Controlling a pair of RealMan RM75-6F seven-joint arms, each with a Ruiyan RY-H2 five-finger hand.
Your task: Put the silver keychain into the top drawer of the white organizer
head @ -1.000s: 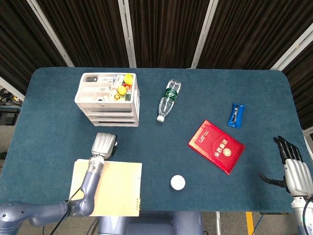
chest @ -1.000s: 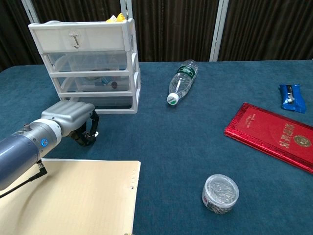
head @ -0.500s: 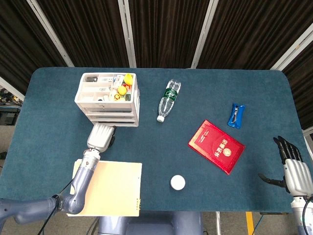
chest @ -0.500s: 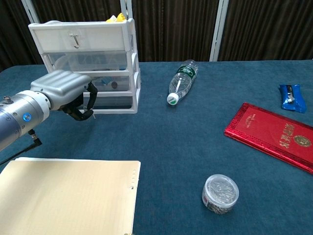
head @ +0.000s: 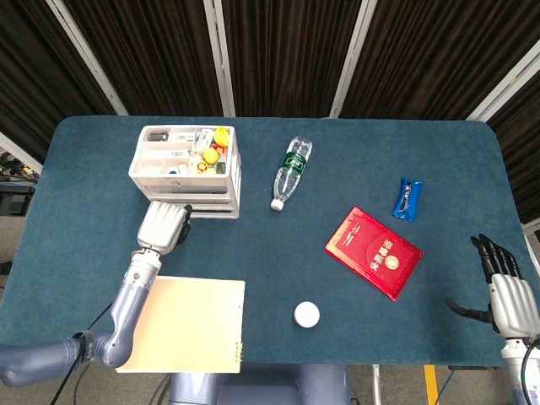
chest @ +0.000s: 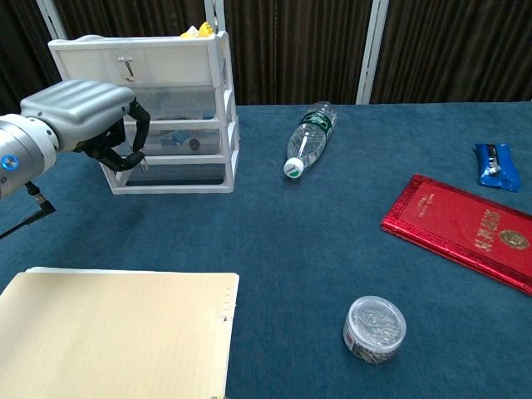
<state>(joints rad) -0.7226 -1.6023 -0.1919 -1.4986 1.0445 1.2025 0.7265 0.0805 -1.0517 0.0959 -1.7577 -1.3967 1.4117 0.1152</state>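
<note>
The white organizer (head: 221,179) (chest: 229,125) stands at the table's back left with all three drawers closed. Its top drawer (chest: 158,68) carries a small hook handle, and the open tray on top holds several small items. My left hand (head: 164,224) (chest: 83,112) hovers just in front of the organizer's lower drawers with its fingers curled. A small silver keychain (chest: 142,163) hangs from its fingertips; the head view hides it under the hand. My right hand (head: 506,292) hovers at the table's right edge with its fingers spread, holding nothing.
A clear water bottle (head: 292,171) (chest: 309,137) lies right of the organizer. A red booklet (head: 373,251) (chest: 461,229) and a blue packet (head: 407,199) (chest: 497,166) lie to the right. A round tin (head: 306,315) (chest: 375,328) and a yellow notepad (head: 186,325) (chest: 116,337) sit near the front edge.
My left hand has risen off the table and moved back and left, from beside the notepad up to the organizer's front, carrying the keychain. The right hand has stayed put.
</note>
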